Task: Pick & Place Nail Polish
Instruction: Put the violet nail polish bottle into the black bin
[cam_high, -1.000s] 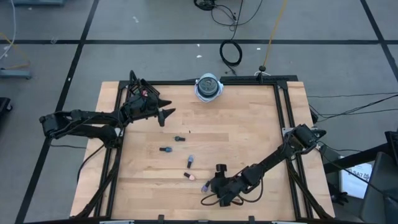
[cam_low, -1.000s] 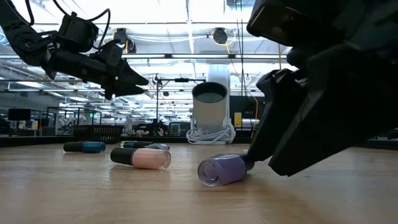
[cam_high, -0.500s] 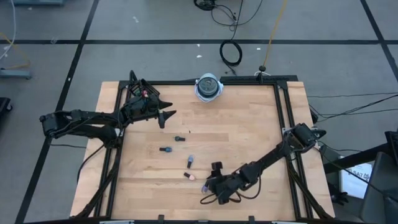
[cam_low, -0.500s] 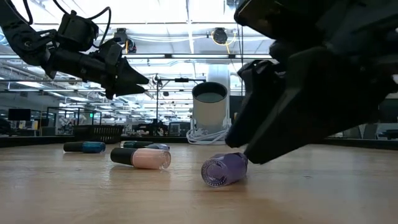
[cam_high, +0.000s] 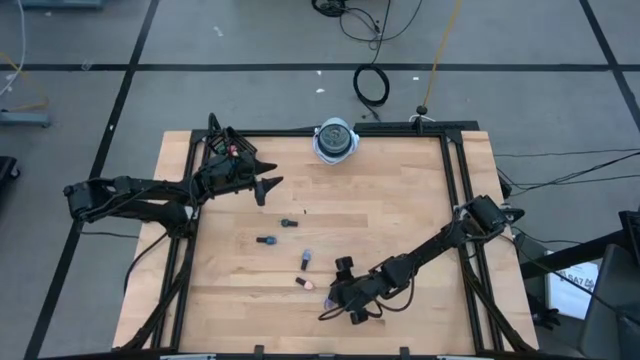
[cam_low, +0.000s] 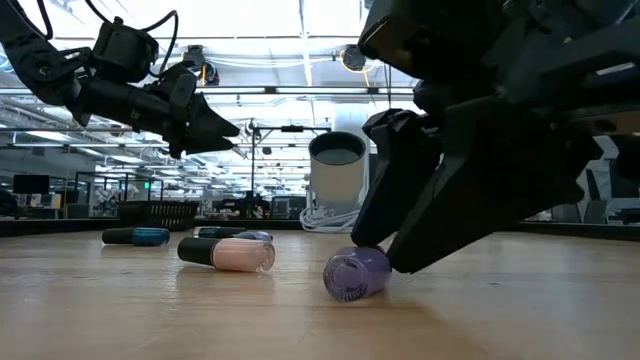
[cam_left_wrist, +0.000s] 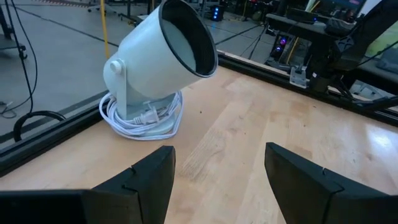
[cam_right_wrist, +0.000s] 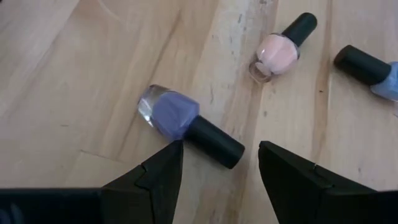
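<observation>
Two grippers stand open and empty: right gripper (cam_right_wrist: 214, 171) at lower centre, over the lying purple nail polish bottle (cam_right_wrist: 186, 126); left gripper (cam_high: 268, 185) waits upper left.

Five nail polish bottles (cam_high: 306, 259) (all lying down), one white lamp (cam_high: 335, 140).

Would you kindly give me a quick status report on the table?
Right gripper open, low over purple bottle, not gripping. Left gripper open, empty, raised near white lamp. Pink bottle close by.
</observation>
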